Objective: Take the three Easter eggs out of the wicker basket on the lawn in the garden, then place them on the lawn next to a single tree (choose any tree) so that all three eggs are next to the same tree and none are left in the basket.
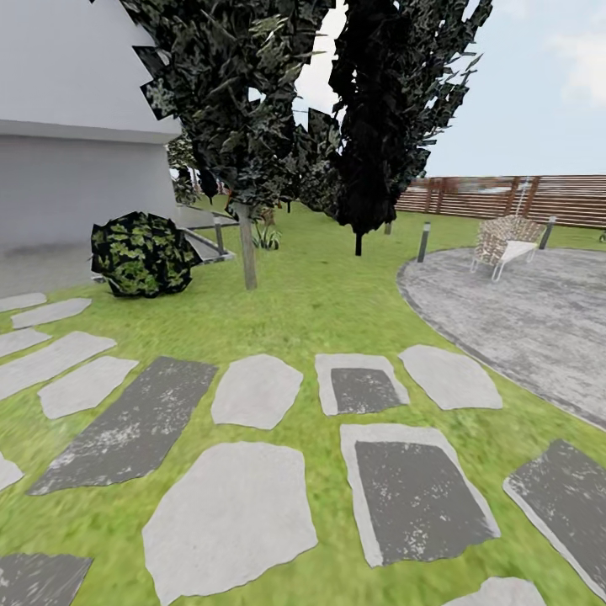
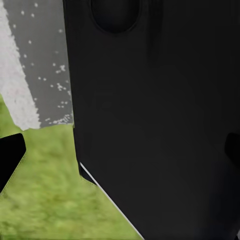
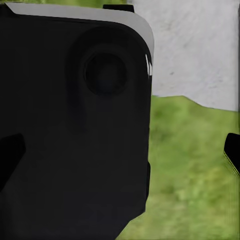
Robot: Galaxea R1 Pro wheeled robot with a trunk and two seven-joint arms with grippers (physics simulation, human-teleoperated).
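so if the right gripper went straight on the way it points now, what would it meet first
Most likely the lawn: the right wrist view looks between its dark fingers onto grass, with a pale stepping stone farther off. A black robot body blocks one side, and depth is unclear.

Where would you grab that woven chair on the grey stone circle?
On the chair, probably the thin white frame under the seat, not the wide woven back: slim bars suit fingers closing around them. It stands upright on the paving, so come from the near side, level with the seat. It's far off, so details are unclear.
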